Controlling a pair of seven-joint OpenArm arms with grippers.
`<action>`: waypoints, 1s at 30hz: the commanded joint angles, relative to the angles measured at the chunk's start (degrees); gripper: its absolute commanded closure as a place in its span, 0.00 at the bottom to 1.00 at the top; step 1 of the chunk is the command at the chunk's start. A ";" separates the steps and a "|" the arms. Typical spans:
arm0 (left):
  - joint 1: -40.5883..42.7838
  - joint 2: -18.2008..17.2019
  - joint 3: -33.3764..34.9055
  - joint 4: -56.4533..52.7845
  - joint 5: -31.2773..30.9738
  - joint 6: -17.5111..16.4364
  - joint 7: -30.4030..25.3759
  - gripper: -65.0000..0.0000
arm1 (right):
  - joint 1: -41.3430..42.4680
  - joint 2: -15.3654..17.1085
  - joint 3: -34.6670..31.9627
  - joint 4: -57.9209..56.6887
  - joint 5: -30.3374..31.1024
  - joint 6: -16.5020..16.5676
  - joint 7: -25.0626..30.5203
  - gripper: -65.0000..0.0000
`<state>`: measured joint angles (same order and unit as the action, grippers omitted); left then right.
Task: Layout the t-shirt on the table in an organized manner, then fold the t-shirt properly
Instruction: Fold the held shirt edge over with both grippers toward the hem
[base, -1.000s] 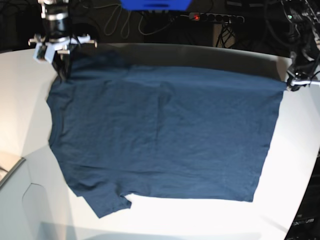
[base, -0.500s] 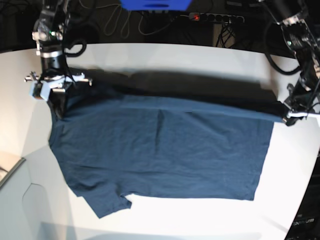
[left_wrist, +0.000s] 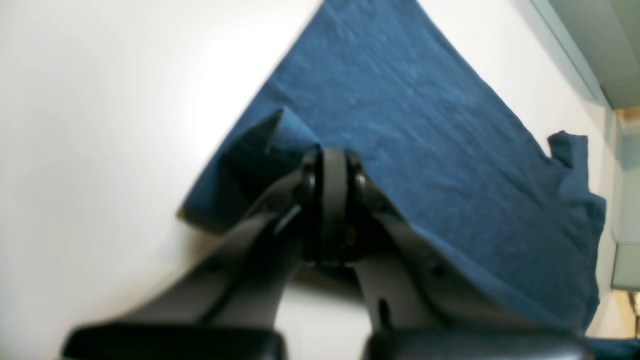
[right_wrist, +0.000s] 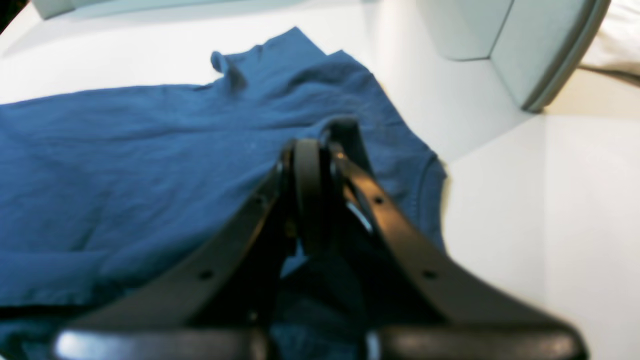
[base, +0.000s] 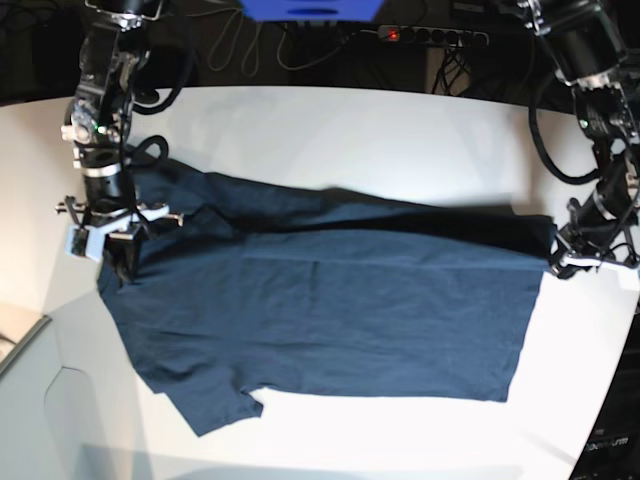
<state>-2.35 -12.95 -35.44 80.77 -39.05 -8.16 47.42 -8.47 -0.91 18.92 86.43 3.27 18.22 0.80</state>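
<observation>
The dark navy t-shirt (base: 330, 320) lies spread on the white table (base: 400, 130), its far edge lifted and drawn over the body. My right gripper (base: 118, 262), at the base view's left, is shut on the cloth near the collar side. In the right wrist view its fingertips (right_wrist: 310, 150) pinch the t-shirt (right_wrist: 125, 165). My left gripper (base: 556, 264), at the base view's right, is shut on the shirt's far hem corner. The left wrist view shows that gripper (left_wrist: 331, 167) clamping a folded corner of the t-shirt (left_wrist: 425, 110) above the table (left_wrist: 75, 125).
A pale grey box-like corner piece (base: 40, 400) sits at the near left, also seen in the right wrist view (right_wrist: 540, 45). Behind the table's curved far edge lie a power strip (base: 430, 35) and dark cables. Bare white table (right_wrist: 550, 200) surrounds the shirt.
Both grippers have moved toward the near side, carrying the shirt's far edge with them. That edge now hangs as a raised fold over the shirt's body, uncovering the far part of the table.
</observation>
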 joint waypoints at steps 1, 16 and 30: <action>-1.65 -1.07 -0.21 -0.11 -0.64 -0.32 -1.22 1.00 | 1.39 1.04 -0.15 0.29 0.38 0.02 1.88 1.00; -9.91 -3.80 0.06 -8.38 4.98 -0.32 -1.22 1.00 | 11.24 5.08 -3.93 -10.96 0.38 0.02 1.88 1.00; -10.53 -5.47 12.89 -16.29 4.89 -0.32 -13.53 1.00 | 12.65 5.08 -5.77 -14.83 0.38 0.02 1.97 1.00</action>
<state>-11.49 -17.12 -22.31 63.77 -33.71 -8.19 35.46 3.14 3.77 13.15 70.78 3.27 18.20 0.86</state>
